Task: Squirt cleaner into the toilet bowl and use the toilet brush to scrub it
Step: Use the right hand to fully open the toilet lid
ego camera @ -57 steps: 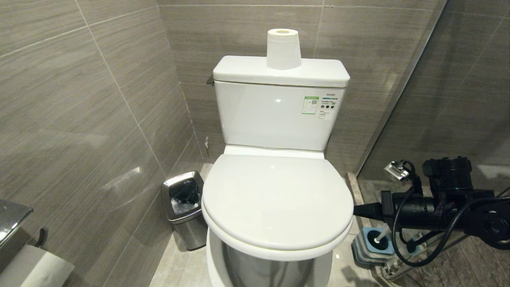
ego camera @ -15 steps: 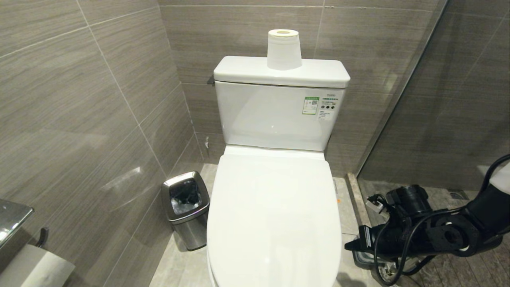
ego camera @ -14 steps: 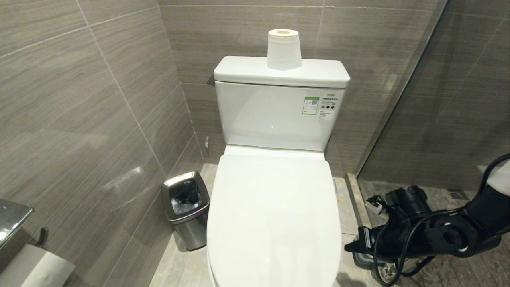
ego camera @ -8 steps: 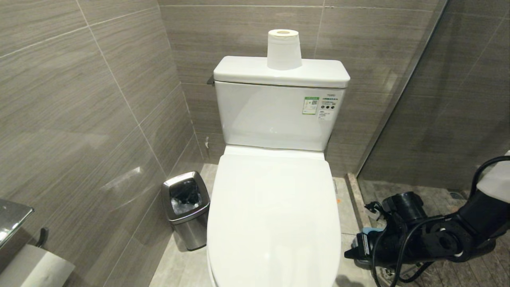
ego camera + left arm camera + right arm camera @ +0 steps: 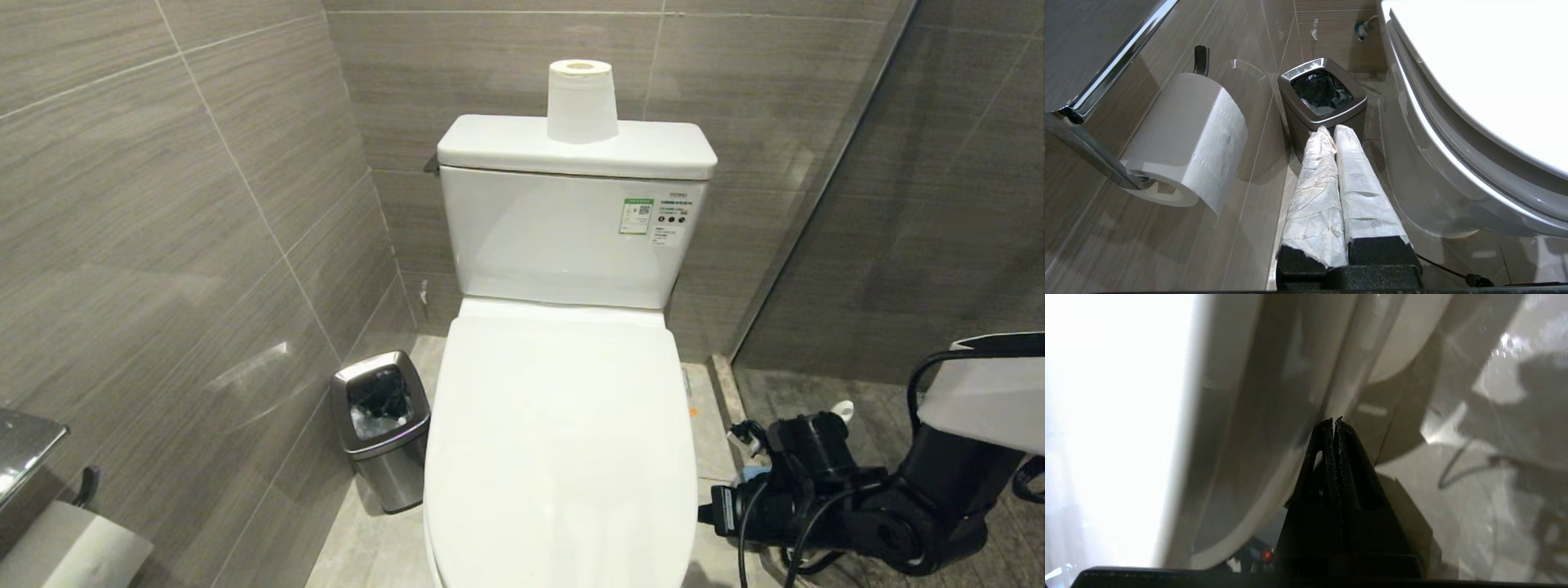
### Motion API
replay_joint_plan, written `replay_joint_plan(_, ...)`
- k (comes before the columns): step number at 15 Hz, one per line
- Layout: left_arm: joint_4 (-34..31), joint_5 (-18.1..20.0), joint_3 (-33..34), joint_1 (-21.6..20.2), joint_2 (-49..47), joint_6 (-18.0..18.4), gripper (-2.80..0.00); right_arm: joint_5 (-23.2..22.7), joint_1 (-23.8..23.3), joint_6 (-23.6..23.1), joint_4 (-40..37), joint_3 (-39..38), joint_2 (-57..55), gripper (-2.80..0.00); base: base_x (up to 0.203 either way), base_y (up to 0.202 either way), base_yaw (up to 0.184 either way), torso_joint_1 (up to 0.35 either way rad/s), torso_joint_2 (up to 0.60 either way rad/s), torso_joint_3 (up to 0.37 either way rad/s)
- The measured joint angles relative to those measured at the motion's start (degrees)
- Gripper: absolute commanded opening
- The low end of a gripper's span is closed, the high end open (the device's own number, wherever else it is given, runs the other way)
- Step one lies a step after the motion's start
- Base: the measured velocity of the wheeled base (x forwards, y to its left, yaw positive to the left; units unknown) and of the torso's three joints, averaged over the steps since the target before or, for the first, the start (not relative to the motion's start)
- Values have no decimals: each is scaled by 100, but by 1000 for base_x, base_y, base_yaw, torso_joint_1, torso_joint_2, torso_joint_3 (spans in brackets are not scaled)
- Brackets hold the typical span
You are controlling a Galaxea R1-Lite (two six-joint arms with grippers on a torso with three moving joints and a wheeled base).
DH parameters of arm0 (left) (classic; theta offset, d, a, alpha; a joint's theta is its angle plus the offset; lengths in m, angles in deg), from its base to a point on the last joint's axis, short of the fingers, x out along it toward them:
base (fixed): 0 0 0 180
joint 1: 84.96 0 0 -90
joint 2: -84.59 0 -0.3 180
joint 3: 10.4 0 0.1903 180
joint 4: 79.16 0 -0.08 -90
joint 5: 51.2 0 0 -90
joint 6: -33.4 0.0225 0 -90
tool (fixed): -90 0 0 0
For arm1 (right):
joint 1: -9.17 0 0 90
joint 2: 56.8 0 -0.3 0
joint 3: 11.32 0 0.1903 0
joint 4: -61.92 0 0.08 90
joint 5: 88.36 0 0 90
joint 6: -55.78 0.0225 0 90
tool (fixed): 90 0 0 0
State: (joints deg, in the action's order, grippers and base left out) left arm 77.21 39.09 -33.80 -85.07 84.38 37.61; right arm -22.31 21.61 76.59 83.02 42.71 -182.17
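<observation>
Toilet bowl, white and glossy, lid down; right end effector clenched empty beside it.

The floor is tiled in pale grey-brown stone. The toilet stands on it against the back wall, lid down. Left of the toilet, just beside its base, stands a small steel bin with a dark liner, also seen in the left wrist view. Right of the toilet a raised stone strip runs back to the wall; beyond it the floor is darker and wood-grained. Close to the toilet's right side a patch of something blue shows low on the floor, mostly hidden; it is a toilet brush holder.
</observation>
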Motion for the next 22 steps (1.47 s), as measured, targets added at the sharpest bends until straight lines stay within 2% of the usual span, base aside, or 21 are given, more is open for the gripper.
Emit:
replay_joint_plan(5,0,-4,2,-1,0,0,-280,-254,20,236,1648,-374,-385,-280,0,0,0,0,0,0)
replay_joint_plan(9,-2,0,2,4,0,0,-280,-680,24,1439,3533,-593,-634,-280,0,0,0,0,0,0)
replay_joint_plan(11,-5,6,2,-2,0,4,-280,-926,37,1808,4235,-628,-655,-280,0,0,0,0,0,0)
replay_joint_plan(22,2,15,2,0,0,28,-280,-855,-5,2001,4282,-97,266,-280,0,0,0,0,0,0)
